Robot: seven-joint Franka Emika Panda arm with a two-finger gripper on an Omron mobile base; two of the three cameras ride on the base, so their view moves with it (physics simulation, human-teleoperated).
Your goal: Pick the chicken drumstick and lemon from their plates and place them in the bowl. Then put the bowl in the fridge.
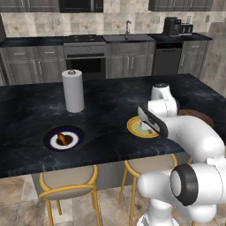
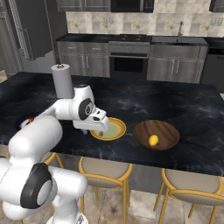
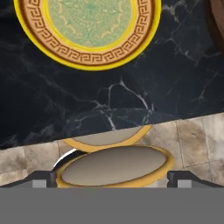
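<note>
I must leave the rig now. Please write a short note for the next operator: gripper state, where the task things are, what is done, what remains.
Gripper: open, holding nothing, near the counter edge by the yellow-orange plate.
Lemon: already in the wooden bowl; its plate is bare.
Chicken drumstick: still on the blue-rimmed plate, near the paper towel roll.
Left: move the drumstick into the bowl, then put the bowl in the fridge.

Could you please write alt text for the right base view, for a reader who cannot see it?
A white robot arm reaches over a dark marble island counter, its open end effector above the near edge of an empty yellow-orange plate. To the right, a brown wooden bowl holds a lemon. A paper towel roll stands behind the arm, with stools below.
</note>
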